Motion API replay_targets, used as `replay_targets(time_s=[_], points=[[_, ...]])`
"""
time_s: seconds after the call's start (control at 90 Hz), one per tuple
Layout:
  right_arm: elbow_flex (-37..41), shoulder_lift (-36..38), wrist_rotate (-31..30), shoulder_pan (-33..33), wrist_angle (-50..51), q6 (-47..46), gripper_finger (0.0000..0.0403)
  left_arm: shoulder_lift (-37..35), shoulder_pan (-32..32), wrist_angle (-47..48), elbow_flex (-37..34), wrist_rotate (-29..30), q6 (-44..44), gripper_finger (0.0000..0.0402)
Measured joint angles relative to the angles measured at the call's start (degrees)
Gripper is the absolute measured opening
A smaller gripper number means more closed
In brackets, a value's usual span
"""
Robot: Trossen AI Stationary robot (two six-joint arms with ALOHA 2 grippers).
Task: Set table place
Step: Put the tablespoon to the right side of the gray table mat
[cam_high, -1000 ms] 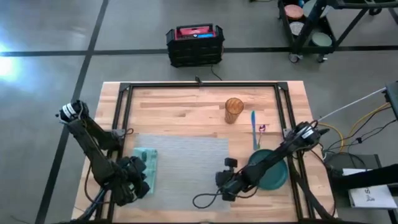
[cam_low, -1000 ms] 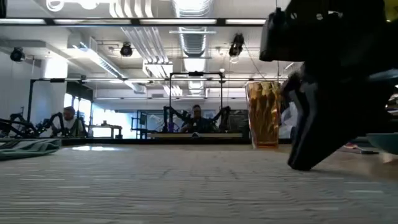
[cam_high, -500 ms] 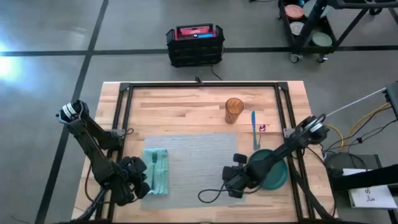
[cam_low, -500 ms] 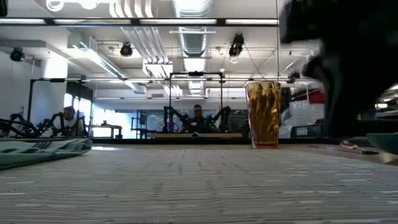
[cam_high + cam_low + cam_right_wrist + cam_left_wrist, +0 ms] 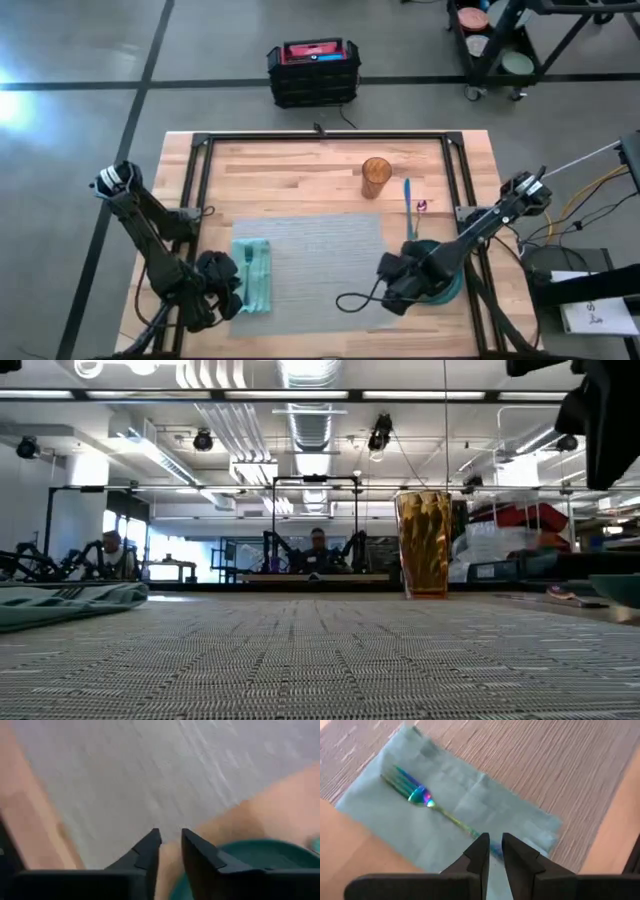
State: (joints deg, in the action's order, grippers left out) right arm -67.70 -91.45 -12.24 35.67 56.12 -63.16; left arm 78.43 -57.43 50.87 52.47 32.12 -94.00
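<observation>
The grey woven placemat [image 5: 315,262] lies flat on the wooden table [image 5: 300,180]. A teal napkin [image 5: 253,275] lies on the mat's left end, and a shiny fork [image 5: 427,802] lies on the napkin. My left gripper [image 5: 226,293] is slightly open at the napkin's near left corner, its tips [image 5: 493,845] over the fork's handle end. My right gripper [image 5: 390,280] is slightly open and raised over the strip of wood between the mat's right edge and the dark green plate [image 5: 445,280]. In the low view it hangs at the upper right [image 5: 600,410]. My left gripper's fingertips stand at the fork's handle end [image 5: 495,851], coming from above. I cannot tell whether they touch it. My right gripper touches nothing.
An amber glass [image 5: 376,176] stands beyond the mat's far right corner. A blue utensil [image 5: 408,205] lies on the wood between the glass and the plate. A loose black cable [image 5: 350,300] hangs from the right arm over the mat's near right part.
The placemat has slid along the table toward the right edge, carrying the napkin and fork with it. My right gripper, low on the mat a second ago, has risen off it and gone right to the plate's left rim.
</observation>
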Motion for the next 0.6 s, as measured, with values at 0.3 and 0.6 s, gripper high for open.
replay_targets(time_s=[0.3, 0.6], points=[[0.8, 1.4, -4.4, -8.0, 14.9, -8.9, 0.0183, 0.0, 1.3, -11.5, -2.3, 6.3, 6.9, 0.0038], [10.9, 5.8, -4.9, -25.6, 13.2, -2.6, 0.0193, 0.2, 1.6, -15.8, -4.3, 6.4, 7.4, 0.0038]])
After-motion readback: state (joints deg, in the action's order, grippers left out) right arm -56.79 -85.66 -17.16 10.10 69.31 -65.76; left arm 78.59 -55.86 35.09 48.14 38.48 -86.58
